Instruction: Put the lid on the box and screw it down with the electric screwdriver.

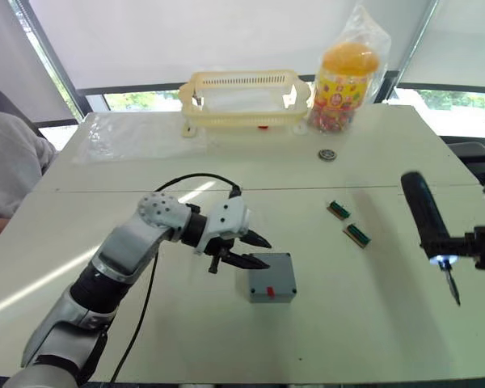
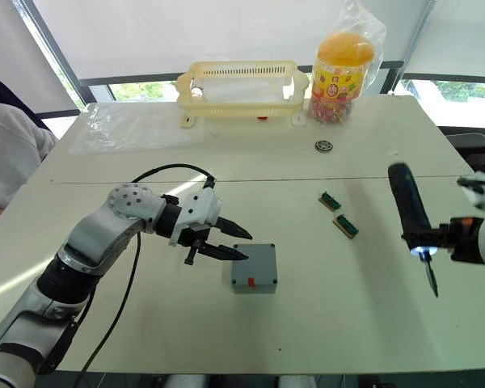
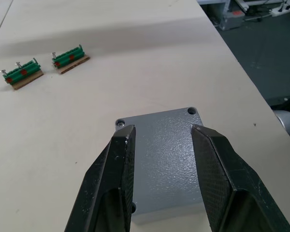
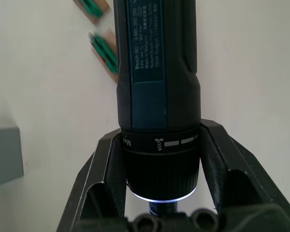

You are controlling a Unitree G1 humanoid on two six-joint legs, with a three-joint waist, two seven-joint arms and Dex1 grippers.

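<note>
The grey box [image 1: 272, 289] stands in the middle of the table, a small red mark on its near side. The grey lid [image 3: 164, 154] lies flat on top of it, with screw holes showing at its corners. My left gripper [image 1: 267, 251] hovers open at the lid's left edge, one finger on either side of the lid's top in the left wrist view and nothing held between them. Far to the right, my right gripper [image 1: 467, 244] is shut on the electric screwdriver [image 1: 424, 212]. The tool is tilted, its bit pointing down above the table and a white light on at its tip.
Two small green circuit boards [image 1: 338, 210] [image 1: 356, 234] lie between the box and the screwdriver. At the back stand a pale yellow basket [image 1: 242, 99], a candy jar [image 1: 343, 77] in a plastic bag and a small round disc [image 1: 327, 154]. A person's sleeve [image 1: 8, 166] shows at the left edge.
</note>
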